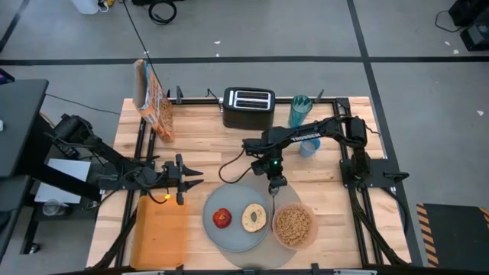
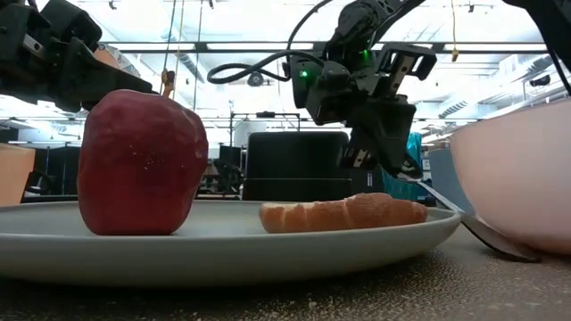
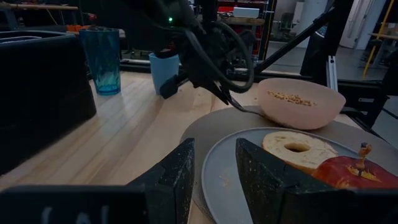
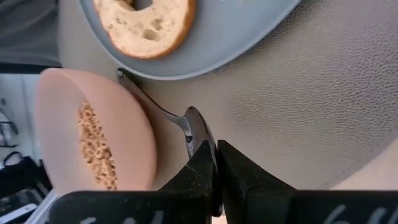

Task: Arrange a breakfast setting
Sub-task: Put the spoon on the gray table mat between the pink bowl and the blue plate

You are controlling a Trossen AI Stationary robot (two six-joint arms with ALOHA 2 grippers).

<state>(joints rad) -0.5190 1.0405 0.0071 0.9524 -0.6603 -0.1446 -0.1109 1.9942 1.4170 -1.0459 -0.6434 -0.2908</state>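
R gripper (image 1: 276,186) over the grey mat (image 1: 233,186), fingers pressed together on bowl end of metal spoon (image 4: 163,109); spoon's handle end lies between plate (image 1: 238,219) and pink bowl (image 1: 294,225), touching or nearly so. Bowl holds cereal, sits on mat's R edge. Bagel (image 1: 254,218) and red apple (image 1: 221,218) side by side on plate, apart. L gripper (image 1: 189,177) hangs just off mat's L side, above orange tray (image 1: 159,231), fingers partly spread, nothing between them. Toaster (image 1: 248,107) at back.
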